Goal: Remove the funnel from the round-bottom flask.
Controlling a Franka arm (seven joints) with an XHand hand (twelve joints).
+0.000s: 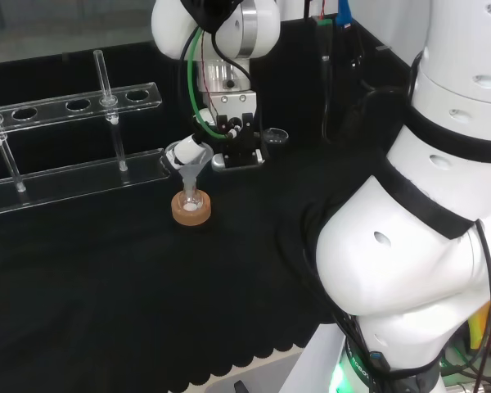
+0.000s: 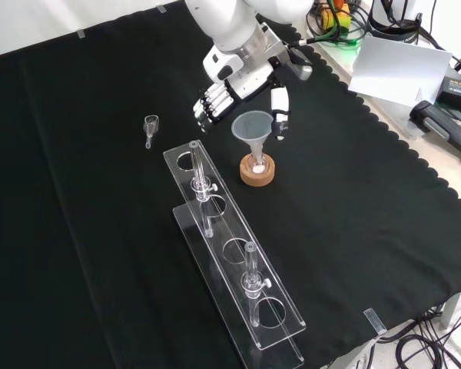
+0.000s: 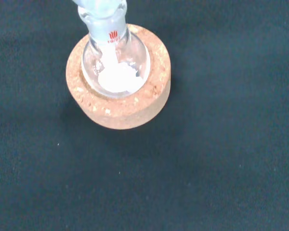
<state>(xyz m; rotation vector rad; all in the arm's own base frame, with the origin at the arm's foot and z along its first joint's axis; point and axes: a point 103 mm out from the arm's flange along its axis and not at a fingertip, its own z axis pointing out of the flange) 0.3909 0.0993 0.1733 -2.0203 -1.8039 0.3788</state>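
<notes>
Head cam sits behind the arm, looking over it; front cam faces back, looking down. Both catch the hand (image 2: 238, 96) by the cork stand (image 1: 190, 208). Wrist cam's right above that stand.

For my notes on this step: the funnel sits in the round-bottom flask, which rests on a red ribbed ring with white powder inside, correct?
Not quite: the stand is a cork ring, not a red ribbed one, as the wrist view shows. The rest holds: the funnel sits in the round-bottom flask, and white powder lies inside.
</notes>
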